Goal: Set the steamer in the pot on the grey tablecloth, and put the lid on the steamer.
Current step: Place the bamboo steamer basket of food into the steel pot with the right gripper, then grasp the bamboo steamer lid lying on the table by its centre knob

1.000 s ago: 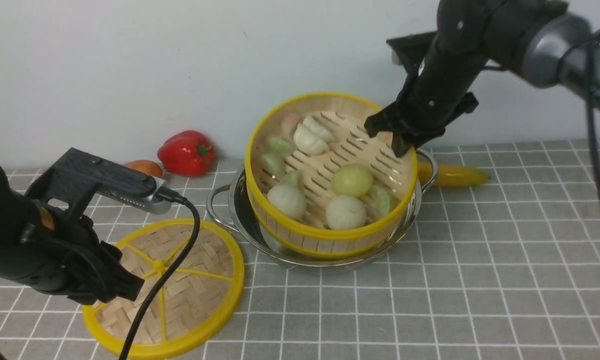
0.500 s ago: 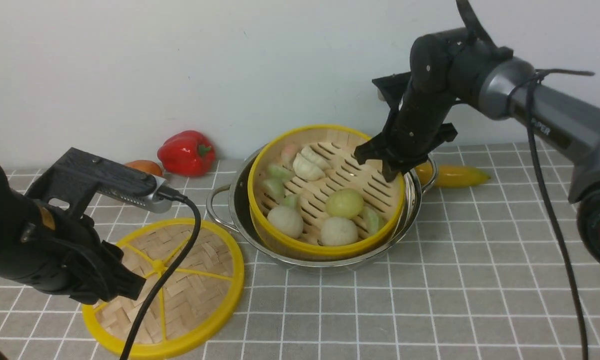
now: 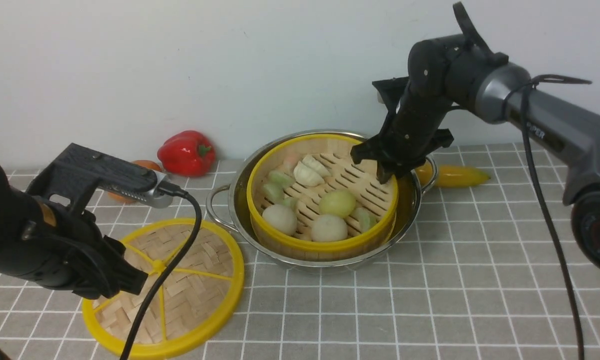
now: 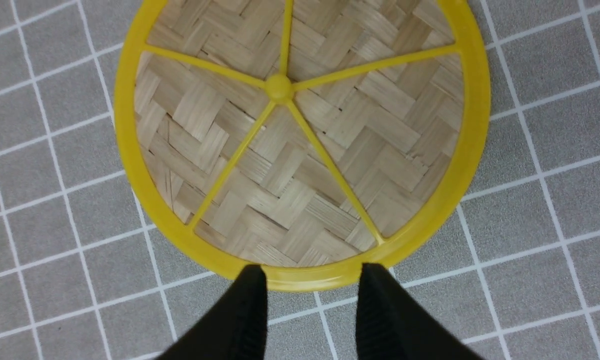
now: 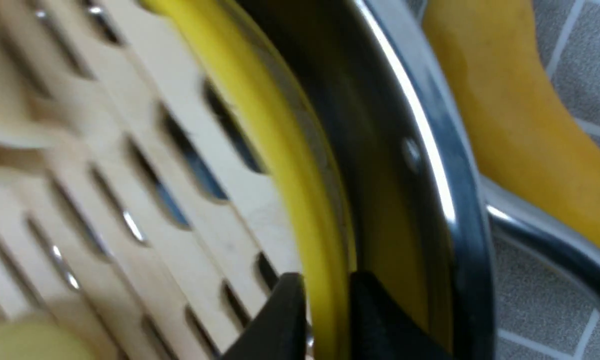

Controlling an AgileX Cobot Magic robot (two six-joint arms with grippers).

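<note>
White "PER" lettering on right arm (image 3: 555,122); nothing else legible.

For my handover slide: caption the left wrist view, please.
Open left hand poised above the rim of the woven lid lying on the grey tablecloth.

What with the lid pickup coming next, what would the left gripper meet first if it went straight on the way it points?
Most likely the woven middle of the lid: the open left gripper points inside its edge, the rim lying well below the fingertips. Its height above is unclear.
</note>
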